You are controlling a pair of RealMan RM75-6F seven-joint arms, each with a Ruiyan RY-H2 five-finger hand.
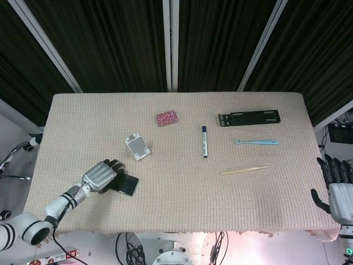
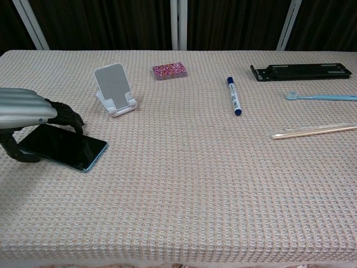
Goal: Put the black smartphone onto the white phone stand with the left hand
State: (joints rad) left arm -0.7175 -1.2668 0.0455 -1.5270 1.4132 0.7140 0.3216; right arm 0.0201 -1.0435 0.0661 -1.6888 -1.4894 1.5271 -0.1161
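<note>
My left hand [image 2: 25, 111] curled over phone [image 2: 64, 146], flat on table nr stand [image 2: 114, 88]; grip prob. not firm yet. Need thumb under edge, lift level. Right hand [image 1: 337, 190] idle, fingers apart.

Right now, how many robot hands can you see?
2. The left hand is at the table's near left, curled over the black smartphone. The right hand is off the table's right edge, holding nothing.

No legible text anywhere; print on the marker [image 2: 233, 96] too small.
</note>
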